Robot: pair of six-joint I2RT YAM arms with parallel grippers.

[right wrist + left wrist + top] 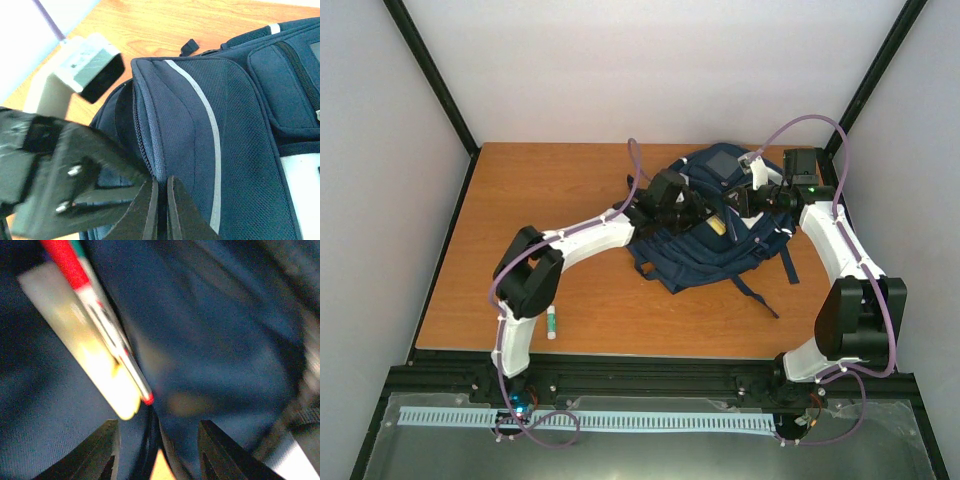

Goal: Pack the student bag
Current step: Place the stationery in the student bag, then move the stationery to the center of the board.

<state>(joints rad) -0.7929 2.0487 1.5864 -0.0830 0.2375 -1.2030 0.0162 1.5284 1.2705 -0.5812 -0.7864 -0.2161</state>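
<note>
R tool (160, 205) pinching student bag (225, 125) rim — L tool (159, 452) wide, inside.

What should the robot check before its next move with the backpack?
1. Right gripper pinching the student bag at its opening rim: ok.
2. Left gripper open, holding nothing: ok.
3. Pen and ruler inside the bag: ok.
4. Glue stick packed: not ok, it lies on the table beside the left arm.
5. Room left inside: cannot tell.
</note>
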